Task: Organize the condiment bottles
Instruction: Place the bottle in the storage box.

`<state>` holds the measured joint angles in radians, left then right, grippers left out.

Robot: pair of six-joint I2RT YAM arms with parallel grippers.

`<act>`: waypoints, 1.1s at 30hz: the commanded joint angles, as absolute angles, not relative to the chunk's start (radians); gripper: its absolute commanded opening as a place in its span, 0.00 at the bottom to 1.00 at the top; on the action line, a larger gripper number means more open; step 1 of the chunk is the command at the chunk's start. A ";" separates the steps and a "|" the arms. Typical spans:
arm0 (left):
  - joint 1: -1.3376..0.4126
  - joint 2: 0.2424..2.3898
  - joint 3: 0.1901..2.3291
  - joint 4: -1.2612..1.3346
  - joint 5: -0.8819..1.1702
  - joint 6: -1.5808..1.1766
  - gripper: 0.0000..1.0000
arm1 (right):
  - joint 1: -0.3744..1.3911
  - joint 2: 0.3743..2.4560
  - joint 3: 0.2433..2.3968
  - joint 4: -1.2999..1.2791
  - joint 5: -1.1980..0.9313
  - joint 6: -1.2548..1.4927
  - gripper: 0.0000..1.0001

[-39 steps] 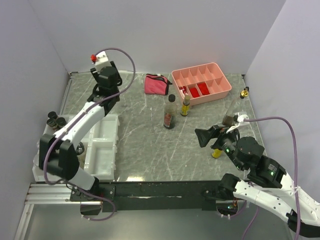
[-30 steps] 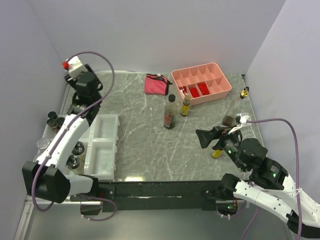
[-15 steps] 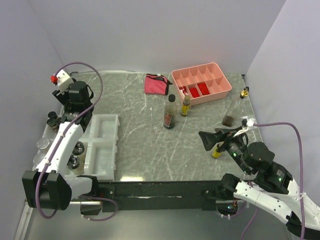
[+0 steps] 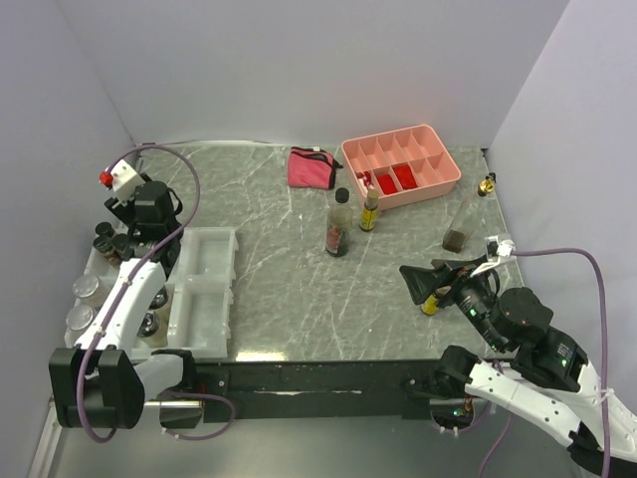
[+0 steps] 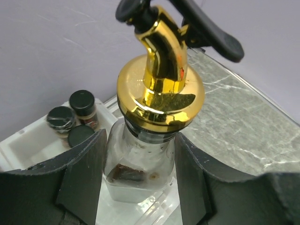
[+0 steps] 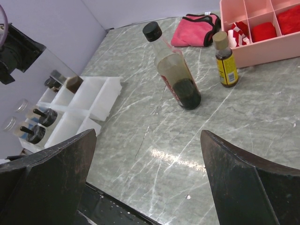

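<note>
The left gripper point(image 5: 138, 174) was pinching a gold-spouted bottle point(image 5: 158, 101) by its glass shoulders, one finger pressed against each side. The bottle sat upright in the grasp with a little dark residue at its bottom. Directly beneath the fingertips lay a compartment of the white organizer point(image 4: 204, 289), and just off to one side stood three black-lidded spice jars point(image 5: 77, 117) together in one slot. Whether the bottle's base touched the slot floor could not be told. This looked like the placing step, so the next move called for a straight descent into the free compartment, keeping the bottle vertical and clear of the jars, and only then spreading the fingers. The right gripper point(image 6: 150, 187) hung spread wide with nothing between its fingers. Ahead of it and well apart, a tall black-capped bottle point(image 6: 176, 70) stood on the marble table point(image 6: 262, 122). A small yellow-labelled bottle point(image 6: 225, 58) stood farther on, just beside the pink tray point(image 6: 267, 49) and near the pink pouch point(image 6: 194, 30). Those bottles seemed the likely next pickups.
</note>
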<state>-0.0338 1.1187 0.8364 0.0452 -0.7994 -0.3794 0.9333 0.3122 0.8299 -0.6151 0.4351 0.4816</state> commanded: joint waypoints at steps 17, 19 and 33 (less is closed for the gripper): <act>-0.012 1.149 0.718 0.414 -0.678 -0.327 0.01 | 0.930 0.290 0.848 -0.617 0.454 0.483 1.00; -0.012 1.155 0.709 0.440 -0.673 -0.308 0.01 | 0.928 0.291 0.848 -0.617 0.456 0.483 1.00; -0.011 1.221 0.724 0.431 -0.652 -0.304 0.49 | 0.930 0.282 0.848 -0.632 0.465 0.489 1.00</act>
<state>-0.0105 1.2201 0.6899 0.3416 -0.6838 -0.2859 0.9333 0.2920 0.8299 -0.6365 0.4473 0.4820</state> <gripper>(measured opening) 0.583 0.999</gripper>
